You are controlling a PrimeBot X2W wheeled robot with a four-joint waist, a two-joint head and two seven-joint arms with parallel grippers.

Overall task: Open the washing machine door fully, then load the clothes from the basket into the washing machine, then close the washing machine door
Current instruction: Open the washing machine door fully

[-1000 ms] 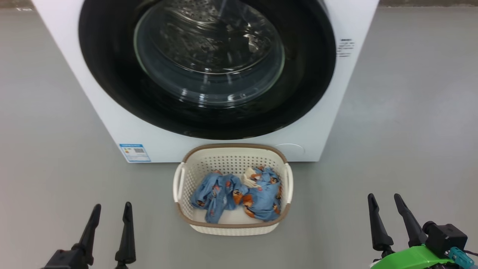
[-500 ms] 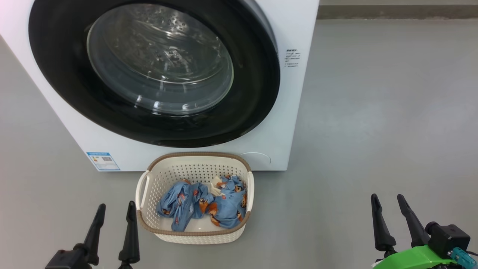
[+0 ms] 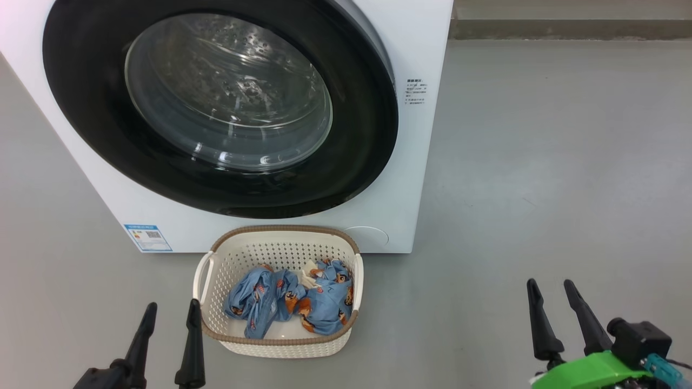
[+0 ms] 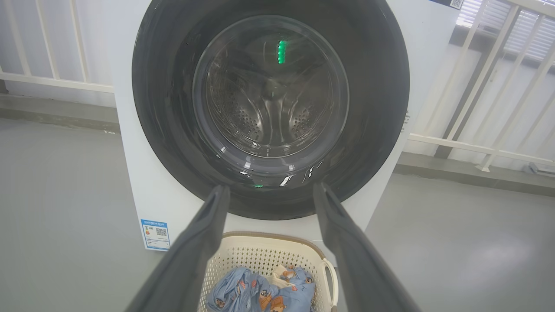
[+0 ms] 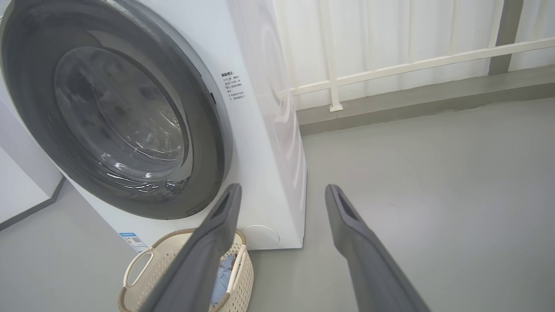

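The white washing machine (image 3: 411,178) (image 4: 130,182) (image 5: 269,143) stands before me with its round black-rimmed door (image 3: 86,124) (image 4: 164,108) (image 5: 212,143) closed flat against the front. Right below it on the floor sits the cream basket (image 3: 281,346) (image 4: 260,255) (image 5: 160,260), holding the light-blue bear-print clothes (image 3: 289,302) (image 4: 260,292). My left gripper (image 3: 171,312) (image 4: 269,193) hovers open just left of the basket's near corner. My right gripper (image 3: 550,287) (image 5: 282,190) stands open over bare floor, well to the right of the basket. Neither holds anything.
Grey floor (image 3: 540,162) spreads wide to the right of the machine. White railing (image 5: 390,65) and a low kerb (image 3: 567,29) run behind. A blue label (image 3: 147,237) marks the machine's lower left front corner.
The head camera has swung to the right, so machine and basket sit further left in its picture. Both grippers stay low and open.
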